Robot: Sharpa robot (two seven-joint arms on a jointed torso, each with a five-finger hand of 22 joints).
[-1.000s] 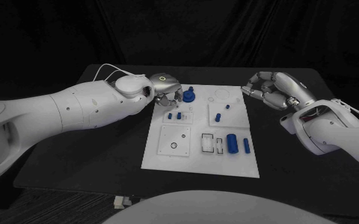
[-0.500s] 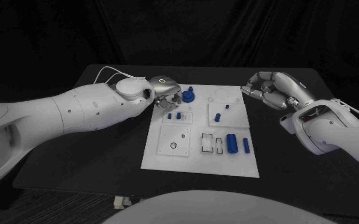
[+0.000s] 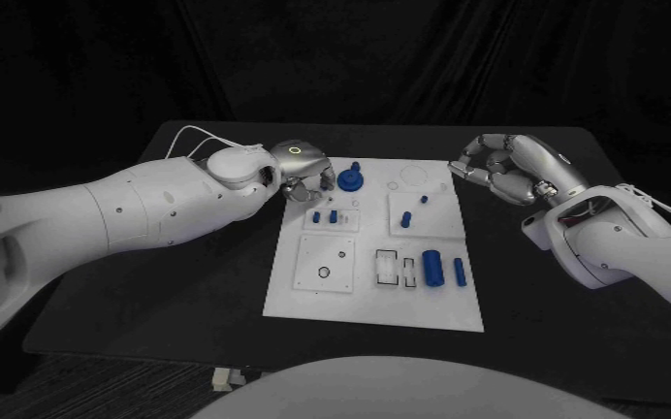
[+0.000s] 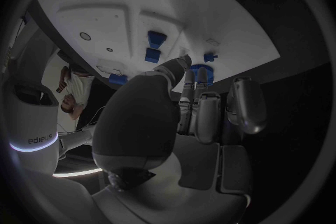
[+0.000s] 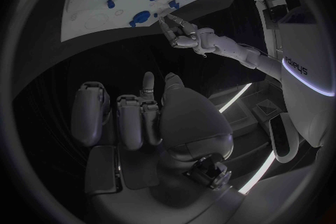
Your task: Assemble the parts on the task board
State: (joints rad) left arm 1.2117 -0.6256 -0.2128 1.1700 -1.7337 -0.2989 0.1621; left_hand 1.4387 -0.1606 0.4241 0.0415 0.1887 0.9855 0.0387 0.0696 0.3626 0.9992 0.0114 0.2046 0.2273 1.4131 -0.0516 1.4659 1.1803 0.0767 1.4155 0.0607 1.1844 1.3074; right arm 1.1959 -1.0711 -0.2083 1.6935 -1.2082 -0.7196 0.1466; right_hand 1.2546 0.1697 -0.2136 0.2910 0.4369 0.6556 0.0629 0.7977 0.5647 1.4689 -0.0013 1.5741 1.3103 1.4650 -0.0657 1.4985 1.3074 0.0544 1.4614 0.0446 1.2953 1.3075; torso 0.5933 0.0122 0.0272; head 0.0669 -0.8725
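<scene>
Parts lie on the task board in the middle of the tabletop; the left hand has drawn slightly back from the round blue piece, fingers apart, holding nothing; the right hand stays curled and empty beside the board, so no piece is gripped yet.

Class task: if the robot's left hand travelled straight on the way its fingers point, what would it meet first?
Probably the round blue part standing at the white task board's far end; the left hand sits just beside it, though depth is unclear.
</scene>
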